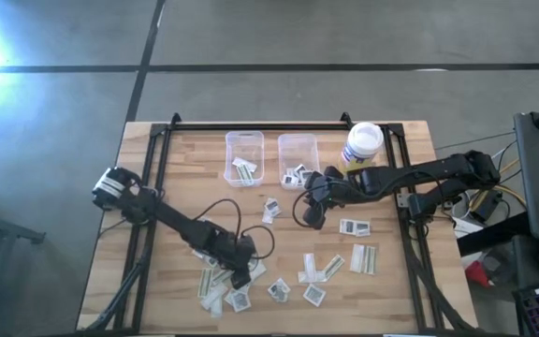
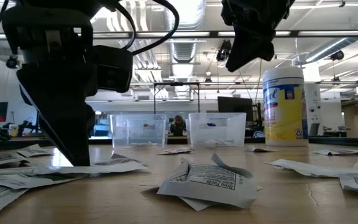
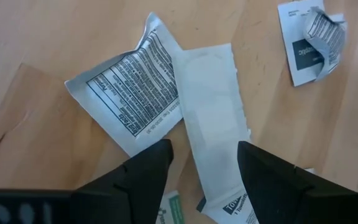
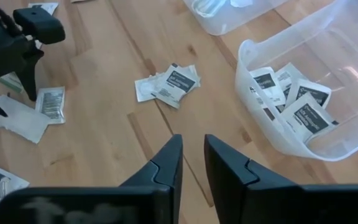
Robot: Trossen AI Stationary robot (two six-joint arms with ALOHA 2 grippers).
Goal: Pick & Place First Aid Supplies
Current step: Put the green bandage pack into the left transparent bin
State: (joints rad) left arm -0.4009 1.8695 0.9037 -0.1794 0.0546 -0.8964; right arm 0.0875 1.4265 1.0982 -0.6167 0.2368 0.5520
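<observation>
From above, the left gripper (image 1: 242, 278) hangs over a cluster of packets (image 1: 225, 285) at the desk's (image 1: 157, 187) front edge, while the right gripper (image 1: 311, 213) sits above bare wood in front of the two clear bins (image 1: 244, 157), near the jar (image 1: 362, 145).

At desk level, a crumpled square packet (image 2: 207, 182) lies flat in the foreground.

The left wrist view shows its fingers (image 3: 143, 174) spread, straddling a long pale strip (image 3: 211, 118) whose long axis runs away from the gripper, overlapping a printed square packet (image 3: 132, 93).

The right wrist view shows narrowly parted fingers (image 4: 166, 163) holding nothing; a few square packets (image 4: 294, 99) lie in one bin (image 4: 353, 56)
</observation>
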